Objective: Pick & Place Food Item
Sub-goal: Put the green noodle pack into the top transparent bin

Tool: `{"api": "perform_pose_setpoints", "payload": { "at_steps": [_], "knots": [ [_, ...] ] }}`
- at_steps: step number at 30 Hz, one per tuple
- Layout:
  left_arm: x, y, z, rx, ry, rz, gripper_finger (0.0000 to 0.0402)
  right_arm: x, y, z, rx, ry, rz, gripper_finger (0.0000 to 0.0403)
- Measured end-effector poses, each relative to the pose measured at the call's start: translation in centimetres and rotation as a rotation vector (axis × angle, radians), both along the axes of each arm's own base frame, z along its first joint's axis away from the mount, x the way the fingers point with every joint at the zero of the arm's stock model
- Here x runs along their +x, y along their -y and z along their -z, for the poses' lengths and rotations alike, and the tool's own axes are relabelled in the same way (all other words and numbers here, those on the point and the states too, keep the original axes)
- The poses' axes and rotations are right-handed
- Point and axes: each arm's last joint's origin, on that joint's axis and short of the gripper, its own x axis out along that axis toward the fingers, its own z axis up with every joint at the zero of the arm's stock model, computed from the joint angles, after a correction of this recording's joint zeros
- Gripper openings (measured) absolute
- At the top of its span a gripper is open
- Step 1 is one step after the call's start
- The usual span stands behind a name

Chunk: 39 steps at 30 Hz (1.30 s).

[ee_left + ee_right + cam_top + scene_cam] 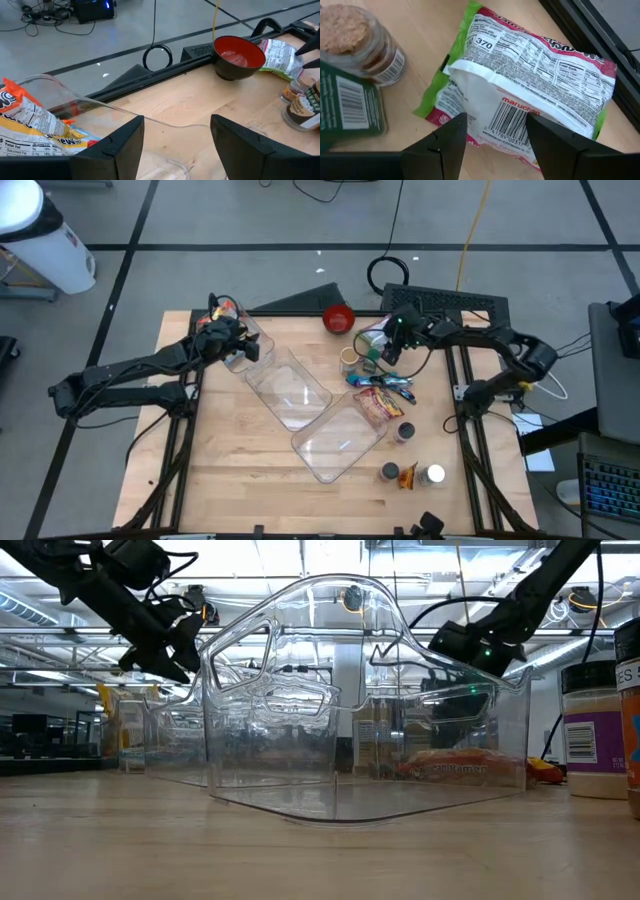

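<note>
Pale wood-grain table point(230, 470) under clear plastic containers point(300, 405), crinkly noodle packet point(530, 95).

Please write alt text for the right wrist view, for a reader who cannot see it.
The right gripper hangs open just above a ramen packet lying barcode-up on the wooden table. Beside the packet stand a spice jar and a green-labelled container.

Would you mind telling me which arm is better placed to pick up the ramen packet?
The right one: its open tool hovers directly over the ramen packet, while the left tool is across the table at the clear container.
</note>
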Motion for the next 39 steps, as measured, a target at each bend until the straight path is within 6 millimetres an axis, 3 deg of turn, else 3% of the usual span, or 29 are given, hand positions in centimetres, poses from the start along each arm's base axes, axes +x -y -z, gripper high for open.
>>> {"api": "perform_pose_setpoints", "payload": {
  "at_steps": [8,25,33,39],
  "knots": [
    [0.0,0.0,0.0,0.0,0.0,0.0,0.0237,0.0,0.0,0.1,0.002,-0.004,0.012,0.0183],
    [0.0,0.0,0.0,-0.001,-0.001,0.0,0.0237,-0.2,0.2,0.1,-0.052,-0.063,0.071,0.0008],
    [0.0,0.0,0.0,-0.001,-0.002,0.001,0.0237,-0.4,0.0,-0.3,-0.058,-0.052,0.069,0.0001],
    [0.0,0.0,0.0,-0.001,-0.002,0.001,0.0237,-1.1,-0.7,-3.2,-0.126,0.024,0.073,0.0]
  ]
}}
